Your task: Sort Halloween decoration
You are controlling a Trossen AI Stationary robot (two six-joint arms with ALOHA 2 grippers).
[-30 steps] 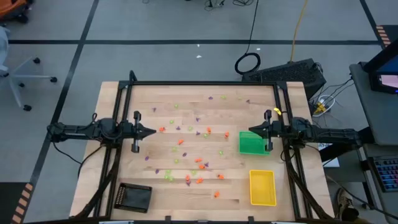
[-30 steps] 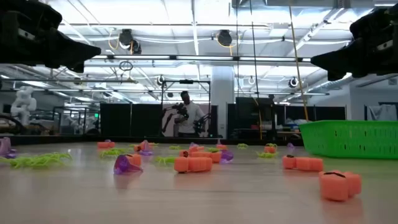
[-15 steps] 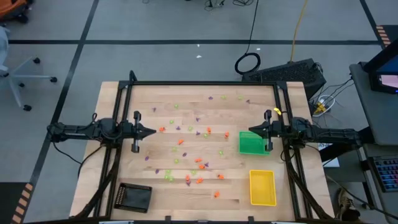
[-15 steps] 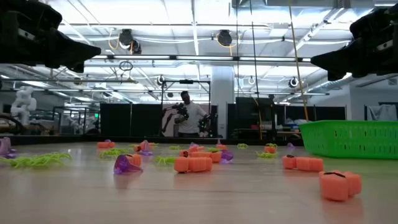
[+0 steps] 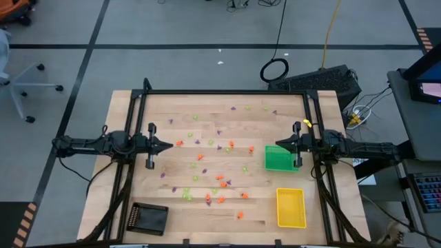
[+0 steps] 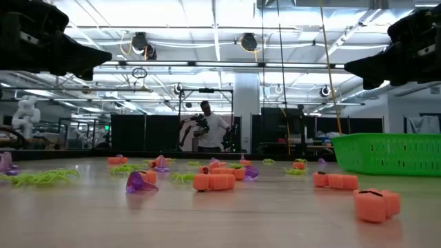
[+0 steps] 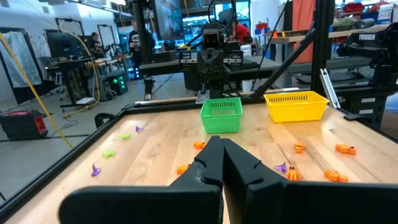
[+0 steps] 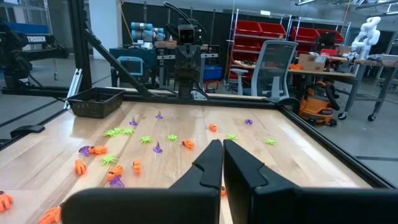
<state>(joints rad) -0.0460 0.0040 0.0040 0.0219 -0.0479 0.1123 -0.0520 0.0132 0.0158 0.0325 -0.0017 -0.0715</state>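
Observation:
Small Halloween decoration pieces (image 5: pixel 210 165) in orange, purple and lime green lie scattered on the wooden table's middle; orange ones (image 6: pixel 213 182) and a purple one (image 6: pixel 140 182) show close in the low view. My left gripper (image 5: pixel 169 145) hovers shut above the table's left side, pointing level toward the right. My right gripper (image 5: pixel 278 145) hovers shut at the right side, pointing level toward the left, over the green tray (image 5: pixel 279 158). Their shut fingers show in the wrist views (image 7: pixel 221 152) (image 8: pixel 221 155). Neither touches anything.
A yellow tray (image 5: pixel 291 207) sits at the near right, a black tray (image 5: pixel 149 218) at the near left. A dark frame (image 5: pixel 224 92) runs along the table's far edge and sides. A person (image 6: pixel 207 129) stands in the room behind the table.

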